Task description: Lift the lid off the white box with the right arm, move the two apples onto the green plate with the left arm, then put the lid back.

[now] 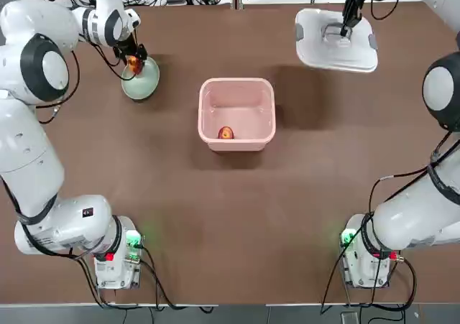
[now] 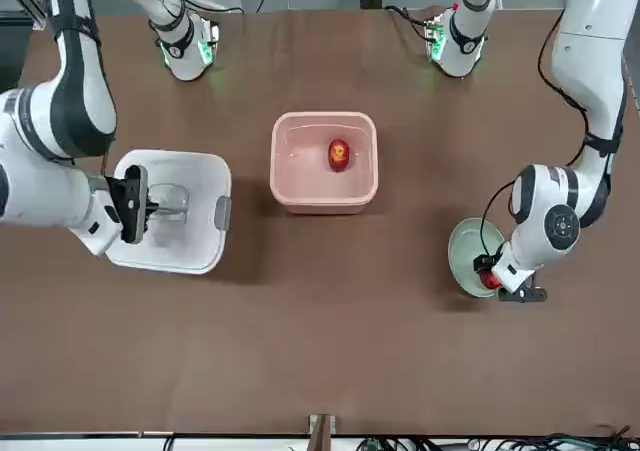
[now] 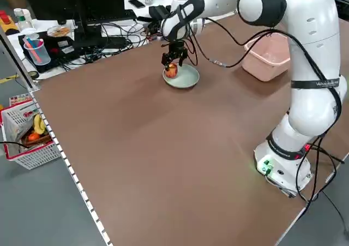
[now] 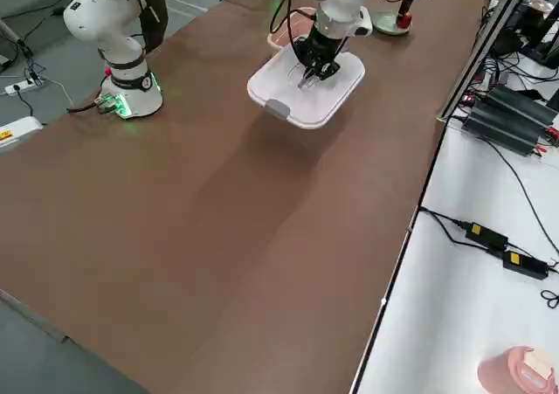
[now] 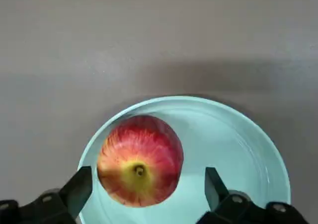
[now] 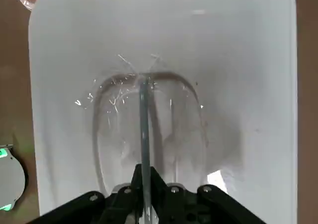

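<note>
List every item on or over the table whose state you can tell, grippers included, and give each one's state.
Square white plastic lid: off the tub, held by its handle
Pale pink square tub: uncovered, one apple inside
Red-yellow apple in tub: not yet moved
Small round mint-green plate: holding one apple
Red-yellow apple on plate: released
Left black gripper: open, over the plate
Right black gripper: shut on the lid's handle
</note>
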